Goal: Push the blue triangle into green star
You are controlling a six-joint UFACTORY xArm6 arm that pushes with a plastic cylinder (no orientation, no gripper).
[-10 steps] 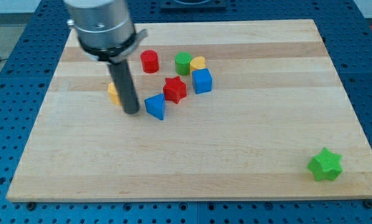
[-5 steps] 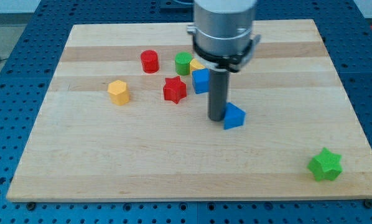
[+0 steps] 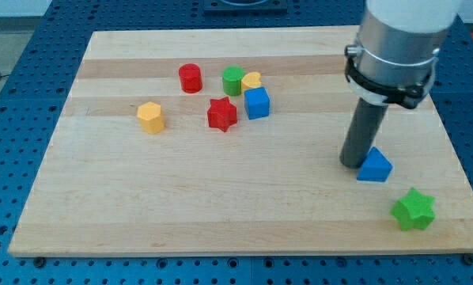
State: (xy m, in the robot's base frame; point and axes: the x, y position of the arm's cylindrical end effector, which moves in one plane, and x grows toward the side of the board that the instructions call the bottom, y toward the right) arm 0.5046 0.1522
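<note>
Star first: the green star-shaped block [image 3: 414,210] sits at the view's bottom right of the wooden counter [image 3: 221,206]; the blue triangular block [image 3: 375,166] is near it, with my tip [image 3: 352,163], a bare rod holding nothing, touching its left side. Off-centre contact could spin the triangle past the star.

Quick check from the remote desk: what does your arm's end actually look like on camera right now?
A wide light-grey metal cylinder ringed at its base by a black collar, with a straight dark-grey round rod below it. My tip is the rod's blunt lower end. No cables, labels or markings show.
</note>
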